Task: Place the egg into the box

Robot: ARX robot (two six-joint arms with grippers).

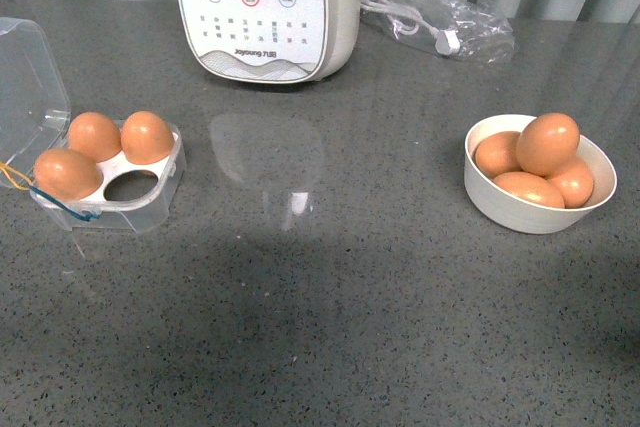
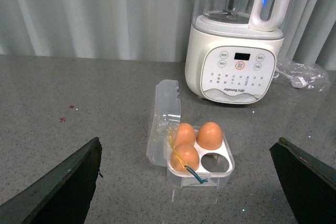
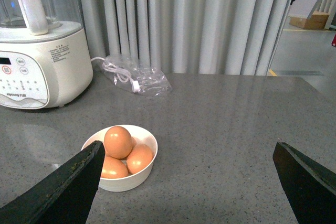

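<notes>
So, in the front view the egg box point(image 1: 150, 211) sits at nine o'clock, lid open, three eggs point(image 1: 95, 135) seated, its five-o'clock hole point(image 1: 133, 185) empty; the white bowl point(image 1: 520, 219) at three o'clock holds four more, the top egg point(image 1: 547, 143) handiest. In the left wrist view the left gripper point(image 2: 188, 140) is spread and empty, facing the box. In the right wrist view the right gripper point(image 3: 189, 144), likewise spread and empty, faces the bowl. One egg remains to place, I judge.
</notes>
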